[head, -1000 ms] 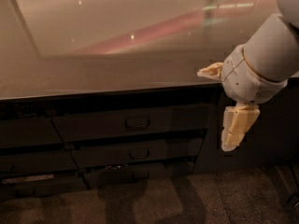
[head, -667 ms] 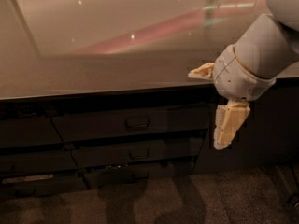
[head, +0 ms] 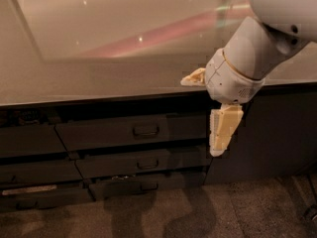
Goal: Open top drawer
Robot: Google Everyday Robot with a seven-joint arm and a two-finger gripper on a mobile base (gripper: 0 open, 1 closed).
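Note:
The top drawer point(head: 109, 133) is the widest dark grey front just under the counter edge, with a small dark loop handle point(head: 146, 131) at its centre. It looks pushed in, level with the fronts around it. My gripper point(head: 199, 117) hangs in front of the drawer's right end, to the right of the handle and apart from it. It is open wide: one cream finger point(head: 194, 77) points left at counter-edge height, the other finger point(head: 223, 130) points down.
A glossy grey countertop point(head: 99, 58) runs across above the drawers. Two narrower dark drawers point(head: 143, 162) point(head: 146, 185) sit below the top one. More drawers stand at left point(head: 27, 140), a plain dark panel at right point(head: 277, 133). Speckled floor point(head: 223, 212) lies below.
My arm and gripper have moved left along the counter edge, closer to the top drawer's handle. The drawers have not moved.

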